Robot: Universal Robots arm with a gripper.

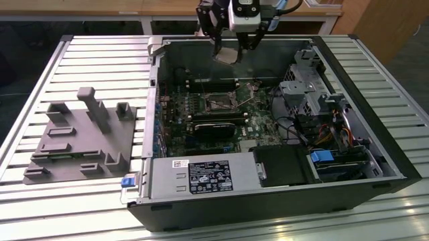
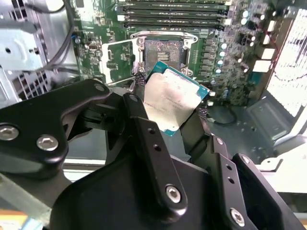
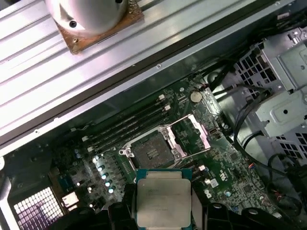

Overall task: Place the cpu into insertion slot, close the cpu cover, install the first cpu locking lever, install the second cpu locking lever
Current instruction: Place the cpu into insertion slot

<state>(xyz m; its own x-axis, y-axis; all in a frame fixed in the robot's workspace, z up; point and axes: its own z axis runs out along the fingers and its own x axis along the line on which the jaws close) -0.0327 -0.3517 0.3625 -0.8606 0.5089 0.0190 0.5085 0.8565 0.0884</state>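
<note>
Tool (image 2: 169, 99) clamps the cpu (image 2: 173, 96) (tilted), clear of the insertion slot (image 2: 164, 50).

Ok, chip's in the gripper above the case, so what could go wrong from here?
The chip looks tilted in the gripper, so it might meet the open socket corner-first and bend pins. The cover stands raised right beside the socket, and the chip or the gripper could clip it on the way down.
</note>
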